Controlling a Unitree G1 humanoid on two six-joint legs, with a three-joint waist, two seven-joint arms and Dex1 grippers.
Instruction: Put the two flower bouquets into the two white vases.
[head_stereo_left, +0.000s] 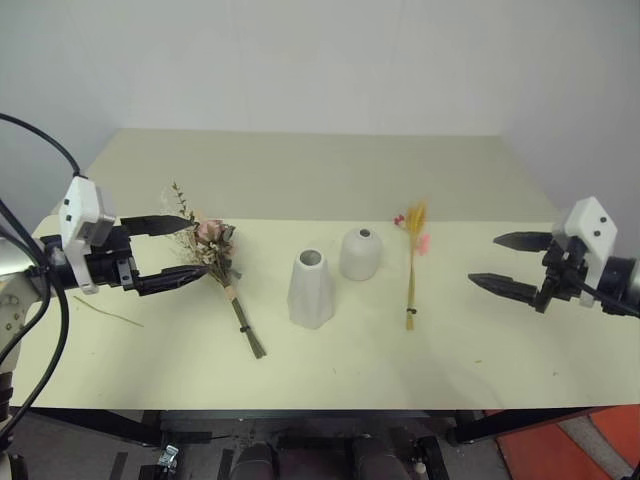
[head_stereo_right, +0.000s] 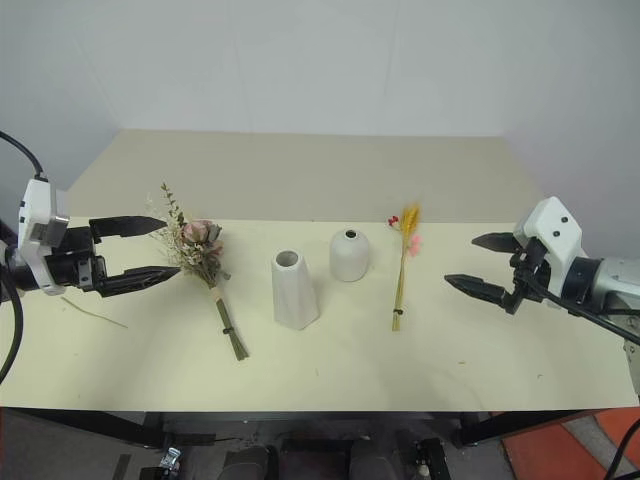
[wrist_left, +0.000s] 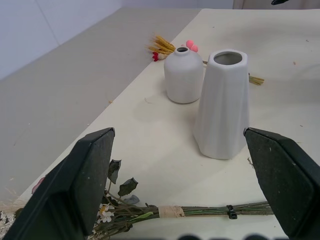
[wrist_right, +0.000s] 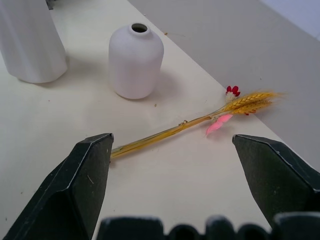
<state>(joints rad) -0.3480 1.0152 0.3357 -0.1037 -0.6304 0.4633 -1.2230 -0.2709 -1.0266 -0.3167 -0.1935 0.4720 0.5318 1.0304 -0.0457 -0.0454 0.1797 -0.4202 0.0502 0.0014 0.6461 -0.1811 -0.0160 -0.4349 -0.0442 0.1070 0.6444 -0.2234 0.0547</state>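
Note:
Two white vases stand mid-table: a taller faceted one (head_stereo_left: 311, 288) and, just behind and to its right, a shorter rounded one (head_stereo_left: 360, 253). The bushy pink-rose bouquet (head_stereo_left: 216, 258) lies flat to their left, stems toward the front edge. My left gripper (head_stereo_left: 172, 250) hovers open beside its blooms, both fingers short of the flower head, above the table. To the right of the vases, the slim yellow wheat bouquet (head_stereo_left: 412, 260) also lies flat. Further right, apart from those stalks, my right gripper (head_stereo_left: 506, 262) hangs open and empty.
The cream table (head_stereo_left: 320, 360) runs to a front edge near me, with a grey surface and wall behind. A loose thin stem (head_stereo_left: 105, 312) lies at the front left. A black cable (head_stereo_left: 45, 140) loops over my left arm.

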